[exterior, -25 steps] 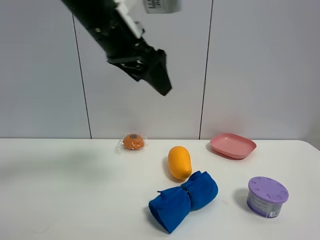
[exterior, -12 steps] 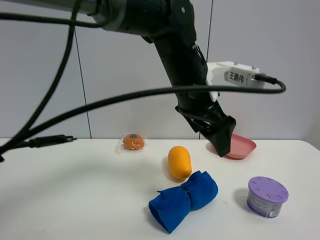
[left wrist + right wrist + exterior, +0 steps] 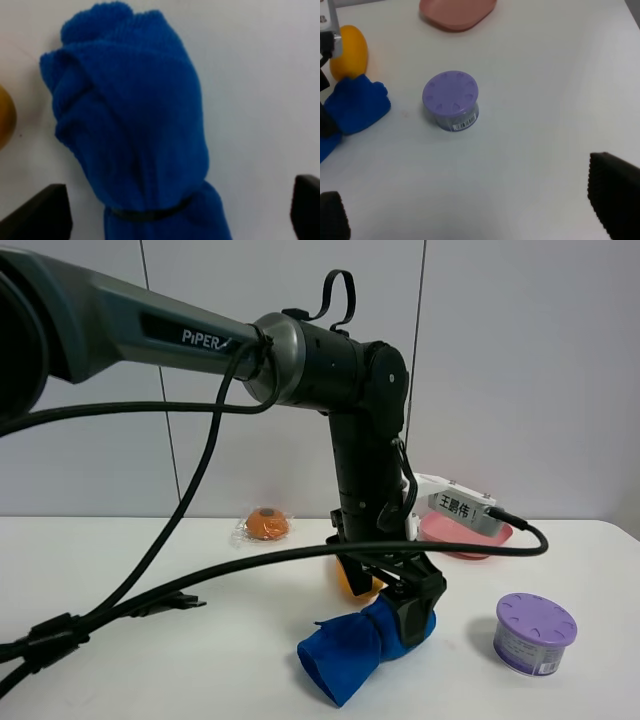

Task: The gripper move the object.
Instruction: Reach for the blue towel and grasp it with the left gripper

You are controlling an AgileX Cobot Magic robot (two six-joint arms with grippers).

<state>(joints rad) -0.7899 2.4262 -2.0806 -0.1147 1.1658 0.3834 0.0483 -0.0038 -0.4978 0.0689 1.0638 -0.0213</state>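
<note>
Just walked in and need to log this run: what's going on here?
The left pincer is down at the rolled blue cloth, open, a finger on either side, not yet closed on it. The right pincer hangs open above the table near the purple jar, holding nothing. The mango and pink dish lie nearby.

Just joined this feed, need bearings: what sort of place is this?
Probably a robot test bench, not a home: bare white table, blank panelled wall, unrelated props like a mango and a purple-lidded jar.

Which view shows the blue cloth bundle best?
Left wrist: the blue cloth bundle fills the frame, its black band visible. Exterior high has the left gripper covering part; right wrist catches mostly one end.
</note>
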